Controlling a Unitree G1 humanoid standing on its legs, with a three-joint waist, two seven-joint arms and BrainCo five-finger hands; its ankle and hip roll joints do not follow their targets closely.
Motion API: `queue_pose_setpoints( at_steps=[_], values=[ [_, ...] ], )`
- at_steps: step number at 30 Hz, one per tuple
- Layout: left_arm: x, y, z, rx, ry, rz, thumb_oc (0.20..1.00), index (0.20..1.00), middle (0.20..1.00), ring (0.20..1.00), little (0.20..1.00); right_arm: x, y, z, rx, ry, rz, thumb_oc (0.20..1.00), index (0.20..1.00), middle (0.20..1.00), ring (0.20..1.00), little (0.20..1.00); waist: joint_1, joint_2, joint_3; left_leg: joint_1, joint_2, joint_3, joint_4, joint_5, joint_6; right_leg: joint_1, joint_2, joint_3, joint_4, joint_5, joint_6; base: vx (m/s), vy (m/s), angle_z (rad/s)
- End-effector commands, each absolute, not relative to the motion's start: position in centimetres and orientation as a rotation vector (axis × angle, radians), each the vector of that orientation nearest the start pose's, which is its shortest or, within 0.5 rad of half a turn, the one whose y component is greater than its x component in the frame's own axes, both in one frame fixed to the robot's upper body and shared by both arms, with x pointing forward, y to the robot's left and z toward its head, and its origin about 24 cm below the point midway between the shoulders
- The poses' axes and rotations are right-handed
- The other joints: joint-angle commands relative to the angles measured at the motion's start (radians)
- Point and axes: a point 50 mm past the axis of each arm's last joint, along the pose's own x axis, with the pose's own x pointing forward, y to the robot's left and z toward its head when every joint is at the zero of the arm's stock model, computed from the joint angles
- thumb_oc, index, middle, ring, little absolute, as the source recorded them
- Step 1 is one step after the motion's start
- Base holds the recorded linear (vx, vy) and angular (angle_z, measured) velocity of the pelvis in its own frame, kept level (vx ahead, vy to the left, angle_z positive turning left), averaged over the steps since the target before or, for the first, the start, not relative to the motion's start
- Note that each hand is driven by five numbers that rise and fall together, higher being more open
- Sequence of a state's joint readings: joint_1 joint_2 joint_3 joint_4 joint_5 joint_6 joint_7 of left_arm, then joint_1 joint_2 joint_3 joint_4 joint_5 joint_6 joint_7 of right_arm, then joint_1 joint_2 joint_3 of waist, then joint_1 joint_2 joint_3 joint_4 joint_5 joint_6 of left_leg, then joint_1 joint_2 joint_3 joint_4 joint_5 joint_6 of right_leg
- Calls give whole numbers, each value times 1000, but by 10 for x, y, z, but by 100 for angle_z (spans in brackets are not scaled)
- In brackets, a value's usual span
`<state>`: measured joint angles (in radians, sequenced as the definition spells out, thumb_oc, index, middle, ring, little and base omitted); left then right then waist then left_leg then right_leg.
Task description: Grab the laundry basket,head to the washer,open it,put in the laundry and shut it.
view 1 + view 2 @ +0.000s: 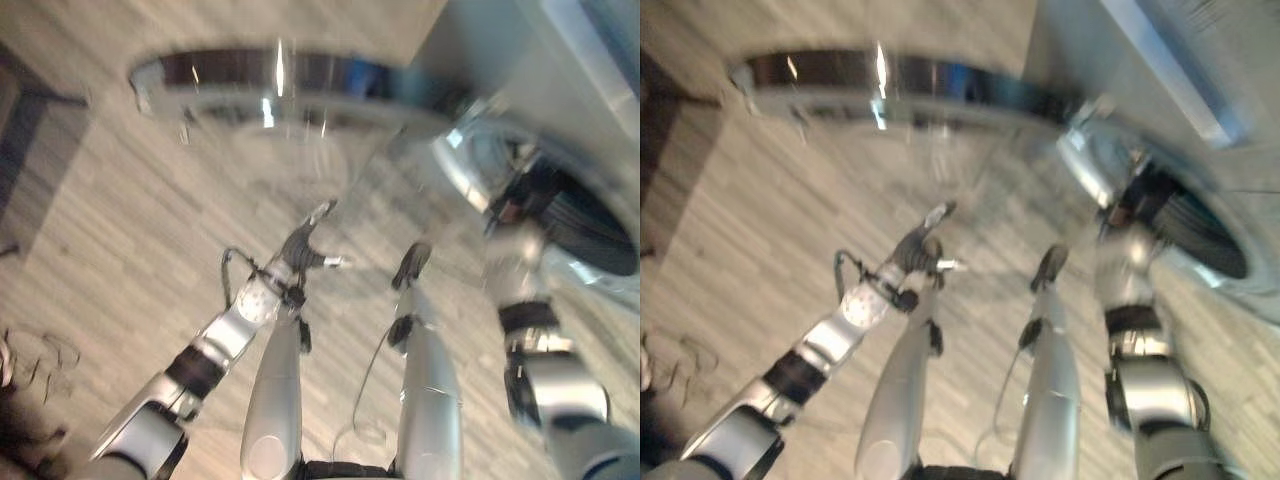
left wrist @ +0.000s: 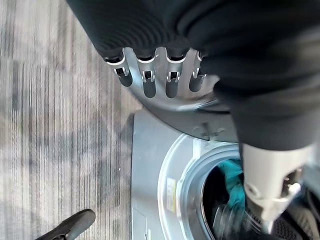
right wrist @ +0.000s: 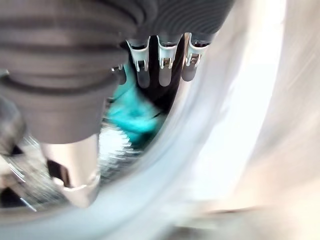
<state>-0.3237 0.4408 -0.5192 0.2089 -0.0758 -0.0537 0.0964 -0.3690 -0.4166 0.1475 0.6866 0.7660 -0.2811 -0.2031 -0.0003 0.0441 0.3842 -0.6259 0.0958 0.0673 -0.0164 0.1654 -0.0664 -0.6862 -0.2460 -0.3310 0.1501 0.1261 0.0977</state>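
The washer (image 1: 520, 60) stands at the right with its round opening (image 1: 595, 230) uncovered. Its glass door (image 1: 290, 75) with a chrome ring is swung wide to the left. My right hand (image 1: 512, 205) reaches into the opening; in the right wrist view its fingers (image 3: 165, 65) are straight, just short of teal laundry (image 3: 132, 117) lying in the drum. The same teal laundry (image 2: 235, 182) shows in the left wrist view beside my left thumb. My left hand (image 1: 305, 245) hovers over the floor below the door, fingers (image 2: 150, 75) straight and holding nothing.
Pale wood-plank floor (image 1: 130, 250) spreads to the left of the washer. A dark mat or furniture edge (image 1: 30, 130) lies at the far left. The open door juts out over the floor ahead of my left hand.
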Motion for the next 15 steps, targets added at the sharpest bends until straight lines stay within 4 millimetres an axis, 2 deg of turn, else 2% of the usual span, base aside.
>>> queue_pose_setpoints(
  at_steps=[1,2,3,4,5,7,8,9,12,14,15],
  values=[
    [277,116,28,518,4,-479,1000,1000,1000,1000,1000,301,-266,15,74,145,-316,1000,1000,1000,1000,1000,4,17,-75,77,77,12,77,-150,-58,22,6,35,14,-113,65,77,85,-1],
    [272,122,19,536,45,-479,1000,1000,1000,1000,1000,287,-265,-4,19,232,-282,1000,1000,1000,1000,1000,0,13,-79,111,76,12,82,-156,-57,61,2,30,16,-117,64,-9,8,-8],
    [264,134,5,554,113,-468,1000,1000,1000,1000,1000,261,-266,-34,-65,378,-229,1000,1000,1000,1000,1000,-8,4,-83,161,75,16,96,-149,-52,131,-7,8,16,-108,53,39,28,-4],
    [261,142,0,568,144,-458,1000,1000,1000,1000,1000,249,-266,-46,-82,440,-204,1000,1000,1000,1000,1000,-11,2,-86,202,78,17,99,-156,-53,177,-7,4,18,-117,51,0,0,0],
    [261,143,0,568,145,-458,1000,1000,1000,1000,1000,249,-265,-47,-82,441,-203,1000,1000,1000,1000,1000,-13,2,-82,209,77,16,97,-155,-52,184,-7,3,15,-116,52,69,39,5],
    [254,154,-6,592,180,-454,1000,1000,1000,1000,1000,228,-260,-69,-146,559,-137,1000,1000,1000,1000,1000,-10,3,-92,277,84,15,100,-166,-51,259,-8,-7,15,-128,50,73,52,-1],
    [246,166,-14,607,219,-435,1000,1000,1000,1000,1000,208,-251,-90,-253,683,-27,1000,1000,1000,1000,1000,-1,-6,-99,345,94,-6,112,-182,-52,342,4,-1,5,-137,47,74,50,-4],
    [246,166,-14,608,220,-434,1000,1000,1000,1000,1000,208,-250,-90,-253,684,-25,1000,1000,1000,1000,1000,-2,-6,-95,351,95,-5,112,-183,-52,349,5,-1,3,-137,47,47,41,-5],
    [242,172,-20,640,243,-421,1000,1000,1000,1000,1000,178,-250,-112,-353,830,32,1000,1000,1000,1000,1000,14,-13,-107,443,91,-79,117,-215,-60,445,17,3,-10,-156,50,-4,56,-7],
    [241,176,-24,651,265,-410,1000,1000,1000,1000,1000,157,-254,-125,-359,924,9,1000,1000,1000,1000,1000,2,-7,-137,494,91,-75,115,-226,-51,493,0,-1,-1,-155,58,27,158,8],
    [241,177,-27,664,282,-402,1000,1000,1000,1000,1000,148,-256,-130,-366,968,-8,1000,1000,1000,1000,1000,-7,-8,-151,524,86,-69,125,-249,-43,517,-6,6,4,-157,65,38,279,11]
  ],
)
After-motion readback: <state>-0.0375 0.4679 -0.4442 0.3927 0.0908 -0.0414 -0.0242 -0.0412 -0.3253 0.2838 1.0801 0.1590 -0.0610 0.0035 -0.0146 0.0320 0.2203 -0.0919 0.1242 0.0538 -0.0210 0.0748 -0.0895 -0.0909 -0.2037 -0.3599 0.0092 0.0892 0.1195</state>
